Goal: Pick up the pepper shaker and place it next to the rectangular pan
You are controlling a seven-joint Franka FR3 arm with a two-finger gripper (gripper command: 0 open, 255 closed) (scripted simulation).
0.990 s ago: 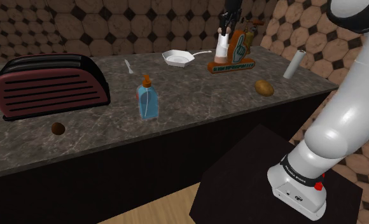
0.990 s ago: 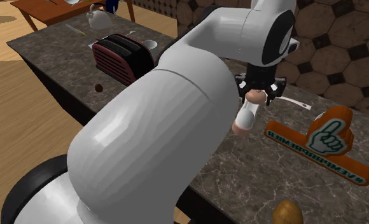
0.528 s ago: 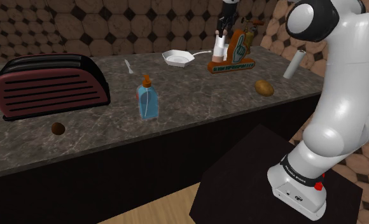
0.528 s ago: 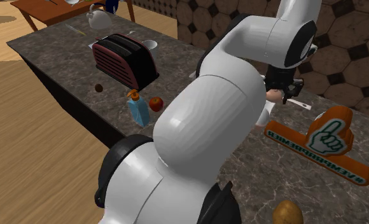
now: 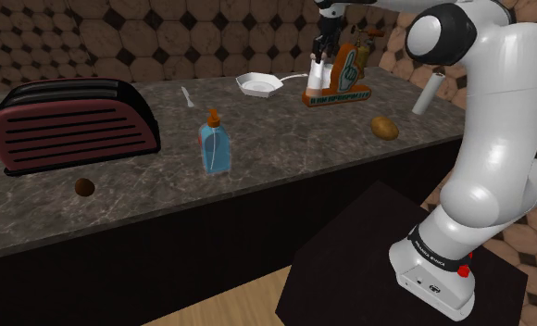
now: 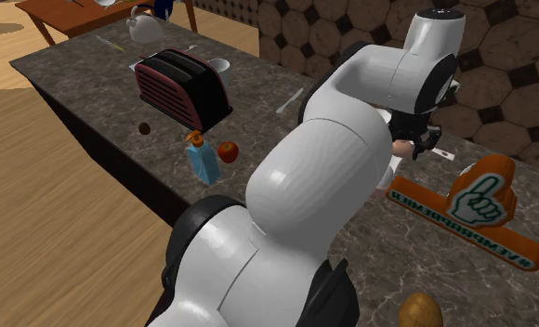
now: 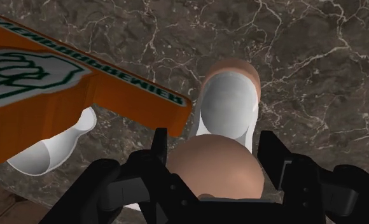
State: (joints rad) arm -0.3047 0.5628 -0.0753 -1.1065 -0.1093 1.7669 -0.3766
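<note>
Dark marble desk (image 5: 285, 157), hexagon-tiled walls (image 5: 165, 37) behind; my end effector (image 7: 212, 149) clasps the shaker (image 7: 228, 105) just beside the orange sign (image 7: 81, 83), near the desk's back edge; bare marble frontward.

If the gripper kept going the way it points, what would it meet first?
Likely the stone counter, beside the base of the orange sign; the pepper shaker clasped in the gripper would touch down first. How far above it hangs is unclear.
</note>
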